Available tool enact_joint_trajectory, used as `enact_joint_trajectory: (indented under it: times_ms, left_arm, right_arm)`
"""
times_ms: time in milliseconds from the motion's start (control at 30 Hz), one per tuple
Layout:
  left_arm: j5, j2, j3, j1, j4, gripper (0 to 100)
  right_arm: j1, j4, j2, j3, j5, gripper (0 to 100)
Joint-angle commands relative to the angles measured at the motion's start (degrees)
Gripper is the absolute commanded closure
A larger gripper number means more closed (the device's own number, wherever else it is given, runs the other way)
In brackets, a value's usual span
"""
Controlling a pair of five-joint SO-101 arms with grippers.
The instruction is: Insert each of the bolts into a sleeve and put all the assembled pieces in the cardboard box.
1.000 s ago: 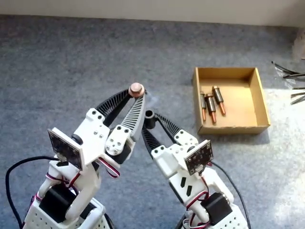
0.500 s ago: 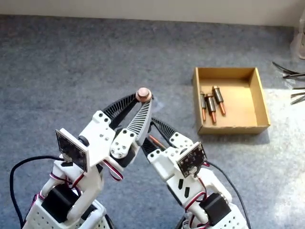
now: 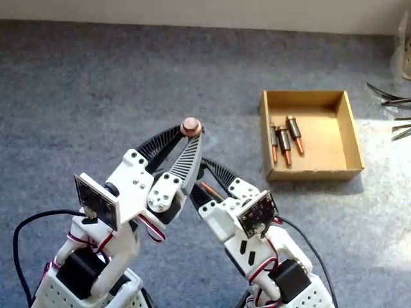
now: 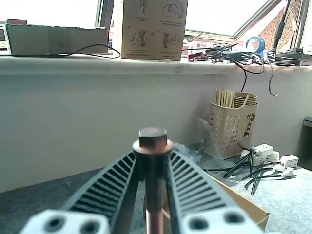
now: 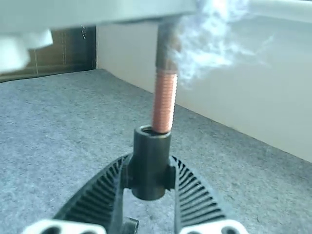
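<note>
My left gripper (image 3: 191,133) is shut on a copper bolt (image 3: 191,126), head up, at mid-table. From the left wrist the bolt (image 4: 152,142) stands between the ribbed black fingers (image 4: 114,183). Just below it, my right gripper (image 3: 204,176) is shut on a black sleeve (image 5: 148,163). In the right wrist view the bolt's threaded end (image 5: 164,105) sits in the sleeve's mouth. In the high view the left gripper's fingers hide the sleeve. The cardboard box (image 3: 305,95) lies to the right with three assembled pieces (image 3: 285,141) inside.
Thin black cables (image 3: 390,97) lie at the table's right edge beyond the box. A pale wall (image 4: 73,122) rises behind the table, with a beige holder of sticks (image 4: 231,124) and power strips (image 4: 273,156) near the box corner (image 4: 243,205). Grey carpet (image 3: 96,83) covers the table.
The left gripper carried the bolt right and nearer, over the right gripper, and the bolt's tip went into the sleeve. The right gripper drew back slightly. Little has moved in the last half second.
</note>
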Motion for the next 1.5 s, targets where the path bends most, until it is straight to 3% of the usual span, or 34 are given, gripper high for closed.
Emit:
enact_joint_trajectory:
  times_ms: [0,767,967,1467]
  left_arm:
    - [0.2,-0.1,0.0,-0.6,0.1,100]
    - [0.1,-0.1,3.3,-1.0,-0.2,99]
    - [0.4,-0.1,3.6,-6.2,0.1,84]
    - [0.2,-0.1,4.3,-6.5,-0.2,84]
  right_arm:
    - [2.2,-0.2,-0.7,-1.5,0.9,99.5]
    - [2.7,-0.2,-0.7,-1.5,0.8,99.5]
    - [2.7,-0.2,-0.7,-1.5,0.8,99.5]
    - [2.7,-0.2,-0.7,-1.4,0.8,99.5]
